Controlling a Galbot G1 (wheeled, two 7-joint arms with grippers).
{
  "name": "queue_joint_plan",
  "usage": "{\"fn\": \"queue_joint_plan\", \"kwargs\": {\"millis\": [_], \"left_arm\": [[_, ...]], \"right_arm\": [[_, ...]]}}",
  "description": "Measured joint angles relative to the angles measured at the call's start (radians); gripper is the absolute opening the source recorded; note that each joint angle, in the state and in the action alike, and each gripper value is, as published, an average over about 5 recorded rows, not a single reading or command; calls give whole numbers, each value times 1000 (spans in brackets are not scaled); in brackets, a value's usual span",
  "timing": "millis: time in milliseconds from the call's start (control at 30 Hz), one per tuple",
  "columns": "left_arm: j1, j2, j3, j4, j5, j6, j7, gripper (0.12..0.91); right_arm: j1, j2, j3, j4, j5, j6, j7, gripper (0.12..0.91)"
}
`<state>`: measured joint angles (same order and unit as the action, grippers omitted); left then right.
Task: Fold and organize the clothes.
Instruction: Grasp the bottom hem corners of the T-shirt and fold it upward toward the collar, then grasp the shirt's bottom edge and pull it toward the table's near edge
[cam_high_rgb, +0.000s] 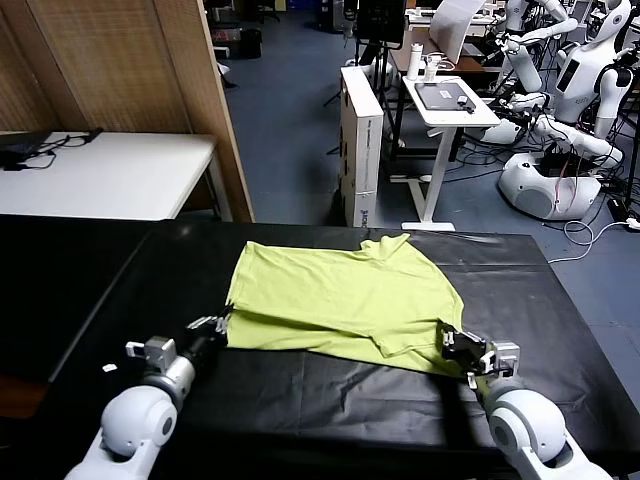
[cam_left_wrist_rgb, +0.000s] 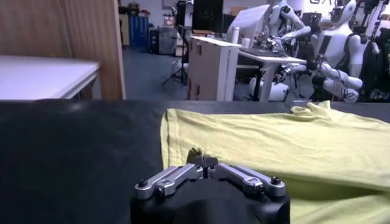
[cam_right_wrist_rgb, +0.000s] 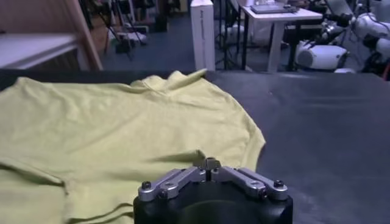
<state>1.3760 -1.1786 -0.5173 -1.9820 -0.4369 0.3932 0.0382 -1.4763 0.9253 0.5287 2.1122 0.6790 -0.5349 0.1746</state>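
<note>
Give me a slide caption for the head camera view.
Both grippers, left and right, let go of the near corners of a yellow-green T-shirt on the black table.

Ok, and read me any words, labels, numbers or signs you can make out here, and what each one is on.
No text here can be read.
White carton behind the table: blue print low on its side, too small to read.
T-shirt: no print or label showing.
</note>
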Motion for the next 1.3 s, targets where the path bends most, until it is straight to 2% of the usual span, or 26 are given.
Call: {"fn": "queue_joint_plan", "kwargs": {"millis": [33, 100, 167, 433, 733, 833, 1000, 1100, 1200, 1300], "left_arm": [[12, -5, -6, -10, 4, 0, 0, 753], [39, -15, -16, -33, 15, 0, 0, 849], [67, -27, -22, -55, 26, 1, -1, 892], [133, -56, -48, -68, 48, -1, 2, 907], [134, -58, -65, -44, 43, -8, 2, 907], [134, -63, -64, -35, 45, -11, 2, 907], [132, -69, -60, -19, 48, -16, 3, 900], [128, -69, -59, -10, 49, -19, 5, 868], [125, -68, -59, 0, 49, -22, 10, 797], [124, -69, -58, 9, 48, -26, 14, 677]], "right_arm": [[-19, -9, 9, 14, -1, -2, -3, 869], [-58, -24, 27, 38, -2, -3, -8, 895], [-93, -33, 43, 56, -5, -1, -14, 904], [-187, -29, 70, 76, -36, 13, -37, 907], [-200, -26, 59, 70, -48, 15, -36, 905], [-204, -26, 59, 67, -48, 15, -36, 833], [-205, -25, 59, 65, -48, 14, -34, 660], [-204, -24, 58, 62, -49, 14, -33, 590], [-204, -24, 58, 59, -49, 14, -33, 512], [-205, -24, 58, 59, -49, 14, -32, 449]]}}
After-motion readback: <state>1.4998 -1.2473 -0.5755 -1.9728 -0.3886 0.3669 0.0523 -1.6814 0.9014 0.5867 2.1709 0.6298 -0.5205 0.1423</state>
